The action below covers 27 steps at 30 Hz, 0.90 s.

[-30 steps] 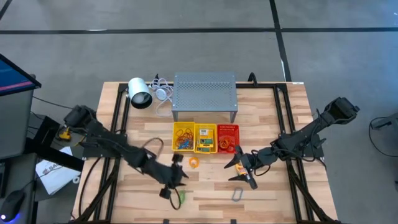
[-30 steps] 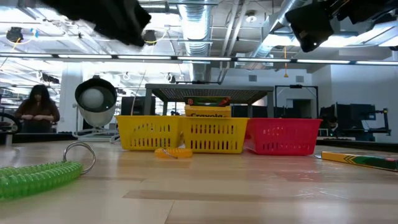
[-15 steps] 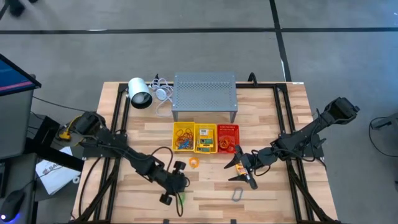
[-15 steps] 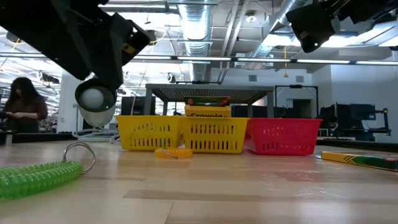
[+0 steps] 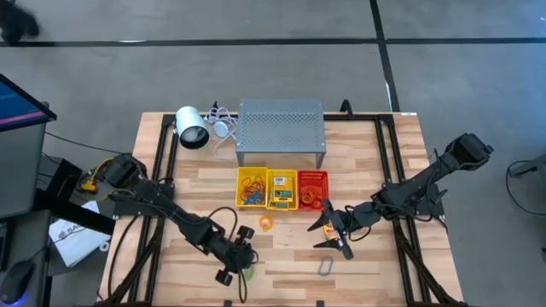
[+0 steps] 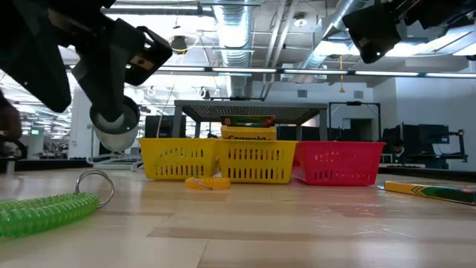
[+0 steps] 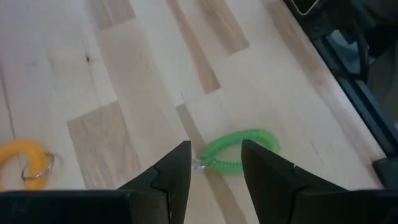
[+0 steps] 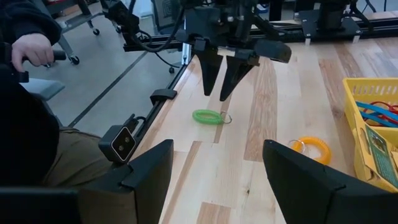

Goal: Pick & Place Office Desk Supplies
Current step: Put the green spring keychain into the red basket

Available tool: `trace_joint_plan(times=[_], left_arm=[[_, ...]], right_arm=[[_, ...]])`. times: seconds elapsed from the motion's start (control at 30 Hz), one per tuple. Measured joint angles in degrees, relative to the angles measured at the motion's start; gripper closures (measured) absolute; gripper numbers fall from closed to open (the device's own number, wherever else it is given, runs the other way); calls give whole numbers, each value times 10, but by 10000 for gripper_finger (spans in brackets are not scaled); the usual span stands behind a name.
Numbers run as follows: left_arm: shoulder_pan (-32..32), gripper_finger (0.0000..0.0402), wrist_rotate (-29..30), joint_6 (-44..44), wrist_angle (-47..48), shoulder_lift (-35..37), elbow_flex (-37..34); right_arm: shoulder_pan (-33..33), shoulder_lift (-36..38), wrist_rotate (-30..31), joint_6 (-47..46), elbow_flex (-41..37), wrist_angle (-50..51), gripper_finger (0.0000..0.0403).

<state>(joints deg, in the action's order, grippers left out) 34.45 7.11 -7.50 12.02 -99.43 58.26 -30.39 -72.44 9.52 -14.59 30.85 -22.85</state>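
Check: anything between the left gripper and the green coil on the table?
Nothing. In the left wrist view, only bare wood separates the open left gripper from the green coil just ahead.

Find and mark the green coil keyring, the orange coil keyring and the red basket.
green coil keyring (image 7: 239, 151): left wrist view, on the coil's middle.
orange coil keyring (image 8: 314, 149): right wrist view, on the coil's upper loop.
red basket (image 6: 338, 165): low view, on its front wall.

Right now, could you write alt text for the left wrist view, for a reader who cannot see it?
The left gripper hangs open above a green coil keyring on the wooden table. A yellow coil keyring lies off to one side.
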Motion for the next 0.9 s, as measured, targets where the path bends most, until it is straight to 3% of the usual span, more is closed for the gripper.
trace_joint_plan(times=[0.4,0.9], left_arm=[[2,266,-12,-56,-15,-54,10],[-13,266,-2,-101,30,-56,26]], right_arm=[[0,0,0,0,0,1,159],[0,0,0,0,0,1,159]])
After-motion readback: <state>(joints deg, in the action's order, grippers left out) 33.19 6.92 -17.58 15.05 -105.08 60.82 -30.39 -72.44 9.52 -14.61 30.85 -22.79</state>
